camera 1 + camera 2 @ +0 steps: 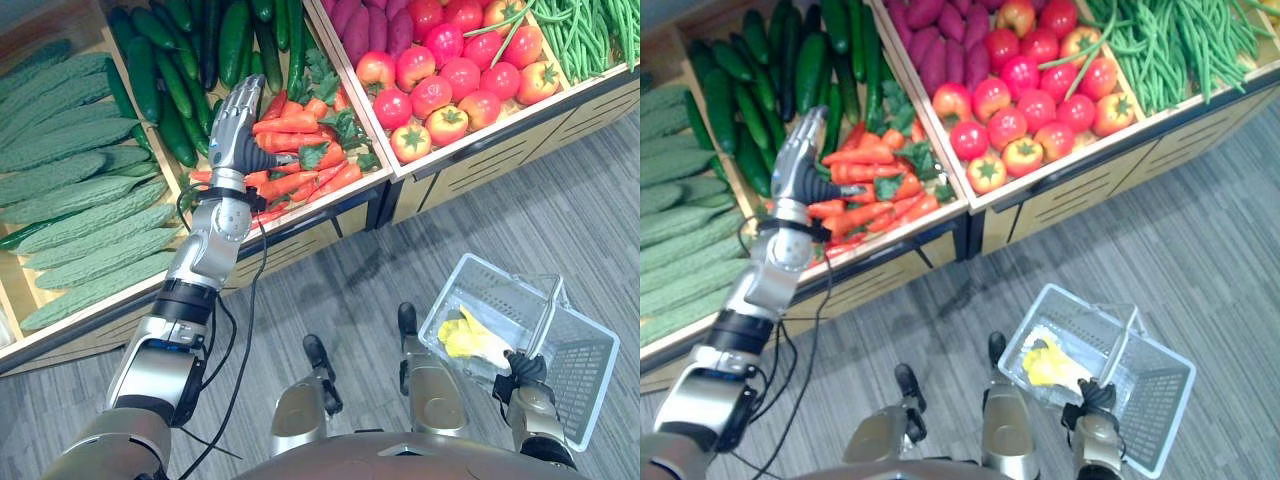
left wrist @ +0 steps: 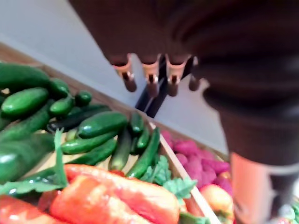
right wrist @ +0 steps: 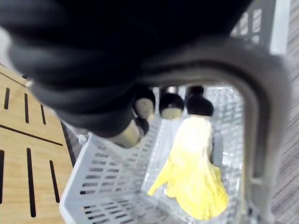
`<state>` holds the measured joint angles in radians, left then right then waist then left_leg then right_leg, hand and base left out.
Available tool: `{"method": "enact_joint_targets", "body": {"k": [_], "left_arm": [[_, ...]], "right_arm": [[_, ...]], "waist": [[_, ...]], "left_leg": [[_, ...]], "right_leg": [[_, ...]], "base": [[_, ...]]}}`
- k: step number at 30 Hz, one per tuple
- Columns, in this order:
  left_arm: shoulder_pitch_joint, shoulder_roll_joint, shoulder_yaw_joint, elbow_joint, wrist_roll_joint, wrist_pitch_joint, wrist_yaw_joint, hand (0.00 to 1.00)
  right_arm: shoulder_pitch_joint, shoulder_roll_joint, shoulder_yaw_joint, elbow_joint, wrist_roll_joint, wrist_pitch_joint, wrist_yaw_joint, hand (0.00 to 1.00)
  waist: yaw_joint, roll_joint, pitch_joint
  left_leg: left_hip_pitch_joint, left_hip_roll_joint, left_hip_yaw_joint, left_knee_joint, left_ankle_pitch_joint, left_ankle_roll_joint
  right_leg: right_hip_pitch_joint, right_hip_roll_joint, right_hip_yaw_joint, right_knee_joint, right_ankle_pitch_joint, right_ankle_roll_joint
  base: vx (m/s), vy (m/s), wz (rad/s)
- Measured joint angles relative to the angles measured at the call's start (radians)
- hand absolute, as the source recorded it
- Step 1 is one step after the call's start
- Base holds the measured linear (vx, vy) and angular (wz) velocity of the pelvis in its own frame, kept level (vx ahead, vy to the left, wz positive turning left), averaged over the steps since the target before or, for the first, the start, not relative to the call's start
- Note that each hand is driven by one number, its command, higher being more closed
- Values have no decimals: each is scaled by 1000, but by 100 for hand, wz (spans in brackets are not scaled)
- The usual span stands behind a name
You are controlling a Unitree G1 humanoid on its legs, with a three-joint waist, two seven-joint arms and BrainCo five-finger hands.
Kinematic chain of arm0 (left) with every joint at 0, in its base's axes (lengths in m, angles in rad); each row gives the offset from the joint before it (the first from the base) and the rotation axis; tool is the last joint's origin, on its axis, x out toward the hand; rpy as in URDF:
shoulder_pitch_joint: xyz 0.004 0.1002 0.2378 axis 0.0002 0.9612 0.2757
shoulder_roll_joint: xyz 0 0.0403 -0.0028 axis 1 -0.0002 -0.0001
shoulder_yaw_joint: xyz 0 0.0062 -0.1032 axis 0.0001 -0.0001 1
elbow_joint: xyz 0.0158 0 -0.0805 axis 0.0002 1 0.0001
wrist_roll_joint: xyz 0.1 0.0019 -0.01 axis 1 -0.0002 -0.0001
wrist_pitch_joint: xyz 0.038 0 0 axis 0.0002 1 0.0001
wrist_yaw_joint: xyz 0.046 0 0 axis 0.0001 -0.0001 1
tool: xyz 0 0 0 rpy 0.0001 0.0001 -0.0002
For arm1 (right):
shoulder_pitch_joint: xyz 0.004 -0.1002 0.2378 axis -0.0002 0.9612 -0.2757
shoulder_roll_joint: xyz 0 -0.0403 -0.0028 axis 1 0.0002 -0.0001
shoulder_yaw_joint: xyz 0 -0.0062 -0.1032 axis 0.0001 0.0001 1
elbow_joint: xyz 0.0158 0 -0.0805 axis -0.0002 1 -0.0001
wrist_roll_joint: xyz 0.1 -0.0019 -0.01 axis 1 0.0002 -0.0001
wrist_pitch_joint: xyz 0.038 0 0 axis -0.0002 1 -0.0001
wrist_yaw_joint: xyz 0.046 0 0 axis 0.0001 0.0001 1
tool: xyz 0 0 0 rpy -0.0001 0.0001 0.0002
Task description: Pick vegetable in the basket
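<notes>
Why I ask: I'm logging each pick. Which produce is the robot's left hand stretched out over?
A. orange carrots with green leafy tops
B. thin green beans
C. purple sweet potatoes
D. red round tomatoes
A: the left hand, fingers straight, is stretched out over the orange carrots with green leafy tops, while the right hand is curled round the handle of the grey mesh basket.

Bright, even light from above. Small white glints on the tomatoes (image 1: 432,95) and dark cucumbers (image 1: 235,40). Soft shadow on the floor (image 1: 330,280) under the shelf front. My left hand (image 1: 238,125) has a sheen on its back; from its wrist the cover reads near-black against a pale wall (image 2: 56,32). My right hand (image 3: 171,105) is dark too, the basket (image 3: 93,182) lit pale.
</notes>
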<state>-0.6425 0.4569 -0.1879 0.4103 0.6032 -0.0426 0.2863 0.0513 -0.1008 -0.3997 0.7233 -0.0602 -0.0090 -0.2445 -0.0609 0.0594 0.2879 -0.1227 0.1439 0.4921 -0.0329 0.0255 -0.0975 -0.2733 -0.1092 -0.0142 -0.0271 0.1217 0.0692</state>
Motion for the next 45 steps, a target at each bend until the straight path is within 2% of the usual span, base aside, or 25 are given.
{"method": "enact_joint_targets", "body": {"k": [4,7,9,10,18,25,28,33,35,37,40,42,45], "left_arm": [[-104,-12,-26,144,41,43,-82,0],[-192,-22,-18,232,53,59,-100,0],[-252,-29,-16,293,57,73,-115,0],[-282,-37,-4,322,60,81,-114,100],[-403,-56,45,392,89,78,-93,100],[-425,-61,24,428,96,84,-93,100],[-421,-60,10,405,98,102,-89,100],[-408,-30,8,230,121,119,-48,100],[-392,14,13,150,135,120,-16,100],[-366,61,54,78,136,135,19,100],[-316,81,123,-12,136,160,72,100],[-255,86,149,-105,135,172,97,100],[-138,95,140,-250,133,154,117,100]], "right_arm": [[-50,2,0,0,21,1,-4,100],[-97,2,-1,0,40,2,-2,100],[-111,6,0,1,41,1,0,100],[-123,7,1,2,41,1,2,100],[-147,13,24,2,78,0,6,100],[-139,12,50,-2,86,-13,6,100],[-118,13,63,-12,86,-20,6,100],[-55,12,68,-42,86,-29,3,100],[-42,12,68,-42,85,-31,3,100],[-31,13,68,-37,85,-31,1,100],[-24,13,67,-26,85,-30,1,100],[-13,16,67,-13,85,-29,1,100],[10,24,67,-10,81,-27,2,100]], "waist": [[3,12,39],[5,19,90],[12,20,96],[13,21,100],[21,19,129],[24,17,130],[26,17,130],[51,16,129],[51,16,129],[51,16,128],[50,11,124],[50,1,92],[38,-19,52]], "left_leg": [[-22,-4,8,2,1,1],[-34,-6,9,3,7,6],[-46,-7,14,2,11,7],[-56,-7,15,2,13,7],[-70,-7,22,-2,13,7],[-67,-7,25,-5,13,7],[-58,-4,24,0,13,7],[-21,-1,16,2,13,7],[-12,-2,7,4,13,7],[12,-3,0,2,13,8],[36,-6,-5,-1,13,8],[36,-7,-8,-2,13,8],[83,-9,-7,-16,13,8]], "right_leg": [[-28,-4,4,6,4,4],[-39,-6,9,7,10,5],[-60,-6,13,8,14,5],[-70,-6,15,8,17,6],[-88,-6,19,8,18,8],[-86,-6,18,8,18,8],[-70,-7,8,8,18,8],[-22,-10,-12,10,14,9],[-8,-13,-24,12,10,8],[19,-14,-30,16,4,7],[44,-15,-32,17,2,8],[46,-16,-33,16,1,8],[90,-12,-31,3,-1,10]], "base": [[0,0,0],[0,0,0],[2,-14,-4],[11,-10,-4],[4,-1,0],[9,-3,0],[23,-11,7],[5,-7,10],[-5,-5,13],[-3,-4,8],[-3,1,5],[1,-1,2],[43,-7,-2]]}}
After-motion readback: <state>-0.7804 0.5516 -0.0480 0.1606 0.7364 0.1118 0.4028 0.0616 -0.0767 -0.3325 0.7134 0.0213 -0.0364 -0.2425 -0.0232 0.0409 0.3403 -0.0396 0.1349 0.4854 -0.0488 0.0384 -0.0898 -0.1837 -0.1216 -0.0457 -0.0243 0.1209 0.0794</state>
